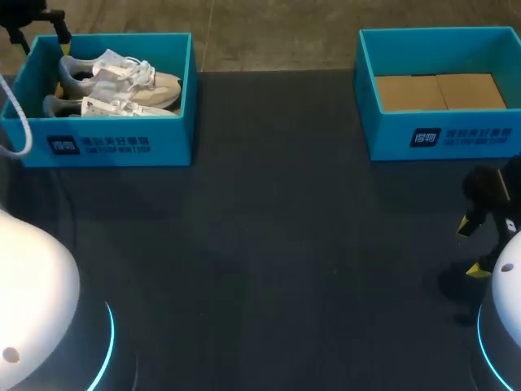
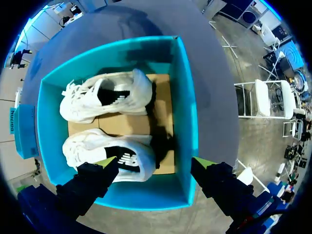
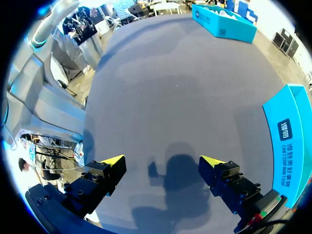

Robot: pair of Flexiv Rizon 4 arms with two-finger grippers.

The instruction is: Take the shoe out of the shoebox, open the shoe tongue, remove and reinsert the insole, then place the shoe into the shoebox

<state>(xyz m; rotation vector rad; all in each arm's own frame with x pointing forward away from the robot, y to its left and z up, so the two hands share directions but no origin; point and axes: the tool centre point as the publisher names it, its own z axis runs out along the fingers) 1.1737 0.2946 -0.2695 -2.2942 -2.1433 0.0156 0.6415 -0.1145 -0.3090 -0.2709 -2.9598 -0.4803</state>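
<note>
Rounded white housing of the left arm [image 1: 32, 301] fills the near corner of the head view, and beyond it the dark table [image 1: 269, 244] spreads wide. Two blue boxes stand on it, well apart. The shoebox [image 2: 186, 122] lies directly under the left gripper [image 2: 155, 163]. The second box [image 1: 440, 134] stands just beside the right gripper [image 3: 163, 161] and shows only its bare cardboard floor.

Both white shoes lie side by side in the shoebox. The farther shoe has its heel end beneath the left gripper's fingers, and the nearer shoe lies on the near side of them. The left gripper hangs above the box with its fingers spread wide. One yellow tip is over the farther shoe and the other past the box wall, and neither appears to touch anything. The right gripper, likewise spread apart, hangs over bare table and holds nothing.

As I judge it, the task has barely begun, with no shoe lifted out yet. Everything remains: taking a shoe from the box, opening the tongue, pulling and refitting the insole, and putting the shoe back.
</note>
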